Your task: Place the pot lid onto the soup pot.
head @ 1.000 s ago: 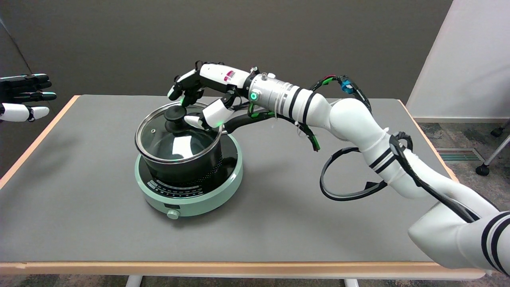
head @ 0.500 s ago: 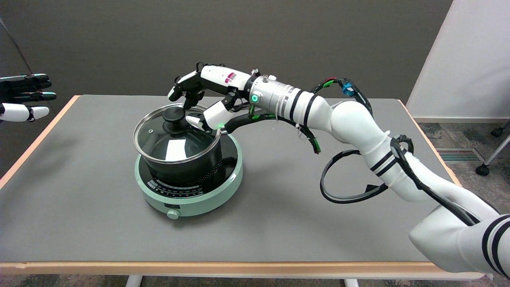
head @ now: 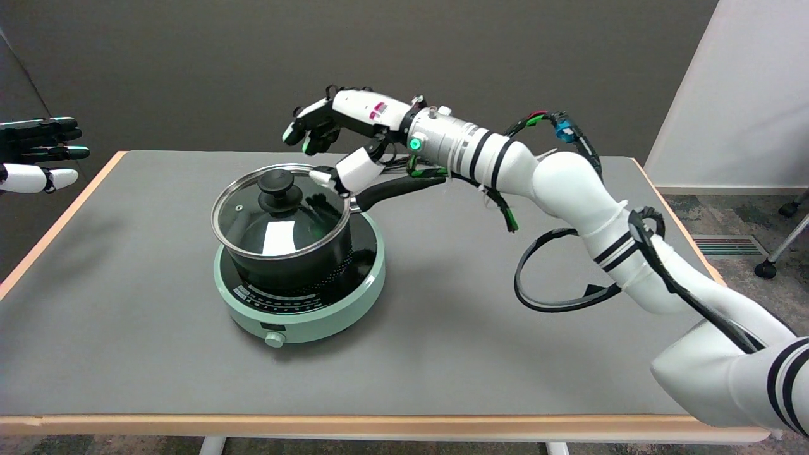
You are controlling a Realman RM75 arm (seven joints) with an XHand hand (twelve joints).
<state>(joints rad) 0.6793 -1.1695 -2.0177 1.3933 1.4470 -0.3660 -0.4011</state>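
While the pot lid [head: 280,212] sits on the soup pot [head: 297,265] below and left of it, the right hand [head: 341,136] hangs above, fingers spread, holding nothing

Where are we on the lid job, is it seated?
Done: the pot lid sits level on the soup pot, its rim matching the pot's all round. In hand: nothing; the right hand is open, up and to the right of the lid's knob. Left: only pulling the arm clear.

A mint-green induction cooker [head: 303,316] stands on a grey table [head: 442,354] with wooden edging.
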